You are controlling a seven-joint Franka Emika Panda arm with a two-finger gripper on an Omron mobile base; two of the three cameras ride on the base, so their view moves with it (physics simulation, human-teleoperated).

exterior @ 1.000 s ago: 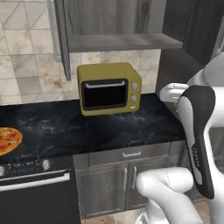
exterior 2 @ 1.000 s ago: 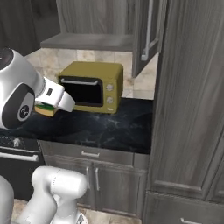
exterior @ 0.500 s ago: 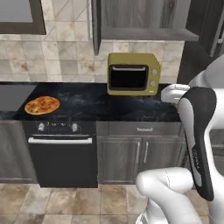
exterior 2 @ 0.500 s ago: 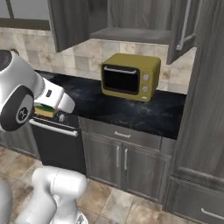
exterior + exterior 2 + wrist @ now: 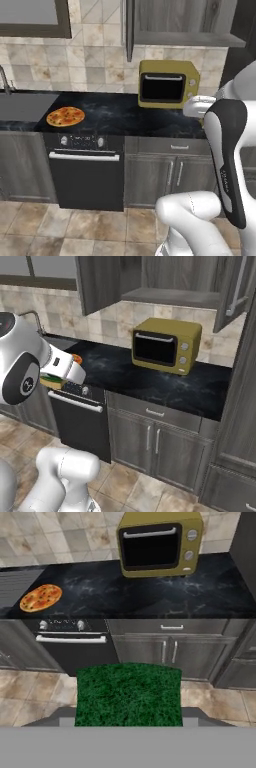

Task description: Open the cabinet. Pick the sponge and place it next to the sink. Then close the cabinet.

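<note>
My gripper (image 5: 54, 379) is shut on the sponge (image 5: 128, 694), a thick pad with a dark green top and a yellow layer beneath (image 5: 50, 381). I hold it in the air in front of the lower units, well back from the counter. The cabinet (image 5: 170, 295) hangs above the microwave with both doors swung open; its left door (image 5: 97, 281) and grey shelf (image 5: 185, 37) show. The sink (image 5: 22, 105) is set in the black counter at the far left, with its faucet (image 5: 35, 318) behind it.
A mustard-yellow microwave (image 5: 167, 85) stands on the counter under the cabinet. A pizza (image 5: 65, 116) lies on the counter between the microwave and the sink, above a black oven (image 5: 85, 170). A tall dark unit (image 5: 240, 406) closes the counter's right end.
The base has backed away and driven left, so the whole scene has shifted and the sink has come into view. The gripper still holds the sponge the same way.
</note>
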